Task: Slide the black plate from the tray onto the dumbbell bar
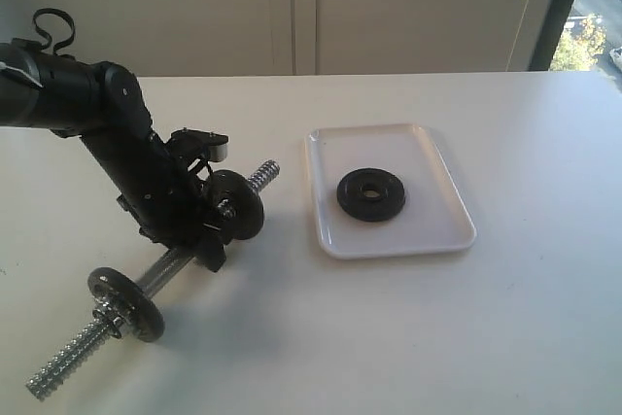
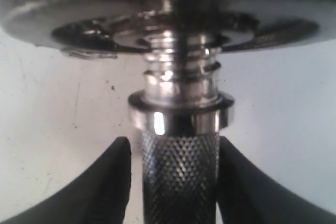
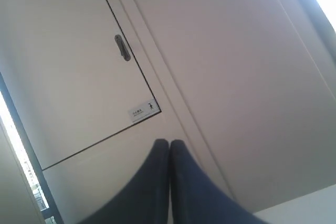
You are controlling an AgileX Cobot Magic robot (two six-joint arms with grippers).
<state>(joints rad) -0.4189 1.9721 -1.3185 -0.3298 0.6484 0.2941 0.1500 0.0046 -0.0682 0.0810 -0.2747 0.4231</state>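
The black plate (image 1: 371, 196) lies flat in the middle of the white tray (image 1: 442, 232). Left of the tray, the chrome dumbbell bar (image 1: 167, 272) rests slanted on the table, its far threaded end pointing towards the tray. My left gripper (image 1: 210, 243) straddles the bar's knurled middle (image 2: 180, 182) just behind a collar. Its fingers (image 2: 113, 182) stand either side of the bar, with a thin gap showing on one side, so it is open. My right gripper (image 3: 169, 142) is shut and empty, aimed at a cabinet wall, and does not show in the exterior view.
Two black discs with silver nuts sit on the bar, one (image 1: 236, 204) by my left gripper and one (image 1: 126, 303) near the front threaded end. The first disc fills the far part of the left wrist view (image 2: 157, 19). The white table's right half lies bare beyond the tray.
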